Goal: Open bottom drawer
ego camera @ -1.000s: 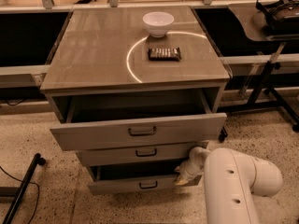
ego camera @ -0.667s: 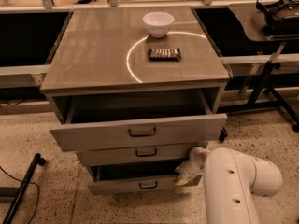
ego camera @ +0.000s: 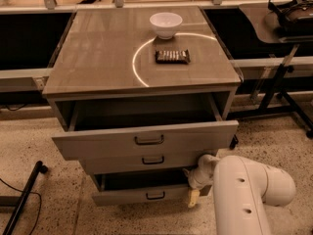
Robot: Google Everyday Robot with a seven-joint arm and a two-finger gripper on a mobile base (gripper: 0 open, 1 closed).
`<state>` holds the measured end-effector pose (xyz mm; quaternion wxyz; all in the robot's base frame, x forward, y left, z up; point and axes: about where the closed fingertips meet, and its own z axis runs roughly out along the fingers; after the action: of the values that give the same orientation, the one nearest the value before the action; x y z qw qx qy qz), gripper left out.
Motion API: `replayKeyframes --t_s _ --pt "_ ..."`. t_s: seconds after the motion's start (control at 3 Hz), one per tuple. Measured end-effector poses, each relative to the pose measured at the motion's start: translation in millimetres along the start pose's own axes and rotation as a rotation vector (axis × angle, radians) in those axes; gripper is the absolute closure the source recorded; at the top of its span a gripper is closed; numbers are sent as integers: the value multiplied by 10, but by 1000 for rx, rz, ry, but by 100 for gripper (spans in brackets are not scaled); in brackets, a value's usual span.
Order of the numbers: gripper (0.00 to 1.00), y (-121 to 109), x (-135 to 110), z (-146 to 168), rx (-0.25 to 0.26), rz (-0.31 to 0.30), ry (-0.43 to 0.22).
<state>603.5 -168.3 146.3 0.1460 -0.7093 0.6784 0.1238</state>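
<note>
Speckled floor, grey cabinet: bottom drawer already sits partly out, gripper at its right end; grip state, open.

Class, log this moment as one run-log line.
gripper: at right end of bottom drawer front | bottom drawer: partly open | top drawer: pulled out | cabinet top: bowl, snack bar
</note>
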Motion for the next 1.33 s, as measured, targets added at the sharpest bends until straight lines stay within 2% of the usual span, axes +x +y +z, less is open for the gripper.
replayKeyframes --t_s 0.33,0.67,1.33 --pt "0 2 0 0 0 0 0" --pt "0 99 18 -13 8 8 -21" --pt "0 486 -41 -299 34 -29 -80"
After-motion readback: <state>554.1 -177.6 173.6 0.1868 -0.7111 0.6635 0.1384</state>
